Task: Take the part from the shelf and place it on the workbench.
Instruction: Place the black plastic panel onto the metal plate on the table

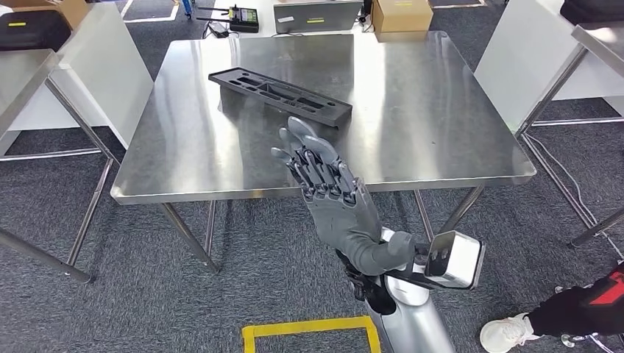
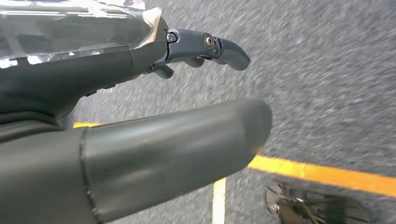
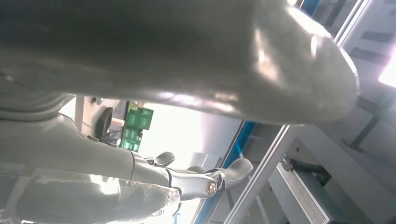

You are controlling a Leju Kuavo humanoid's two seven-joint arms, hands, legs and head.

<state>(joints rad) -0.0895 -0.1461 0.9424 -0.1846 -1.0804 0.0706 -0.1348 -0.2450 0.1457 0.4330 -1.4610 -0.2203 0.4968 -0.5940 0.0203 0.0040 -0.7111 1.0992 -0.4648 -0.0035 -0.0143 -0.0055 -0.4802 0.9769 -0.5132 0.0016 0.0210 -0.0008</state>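
The black moulded part [image 1: 279, 95], long and flat with recesses, lies at an angle on the steel workbench [image 1: 412, 125], toward its far middle. My right hand [image 1: 327, 198] is raised over the bench's near edge, just short of the part, with its fingers [image 1: 298, 147] stretched out, apart and holding nothing. In the right wrist view, the right hand [image 3: 163, 93] shows its thick thumb and bare fingers [image 3: 219, 179]. My left hand [image 2: 140, 116] hangs over the grey carpet, thumb and fingers [image 2: 205, 46] apart, nothing in it.
Steel-framed tables stand to the left [image 1: 29, 81] and right [image 1: 596, 37] of the workbench. A cardboard box [image 1: 401, 15] sits beyond its far edge. Yellow floor tape [image 1: 309, 327] marks a square by my feet. A person's white shoe [image 1: 508, 331] is at the lower right.
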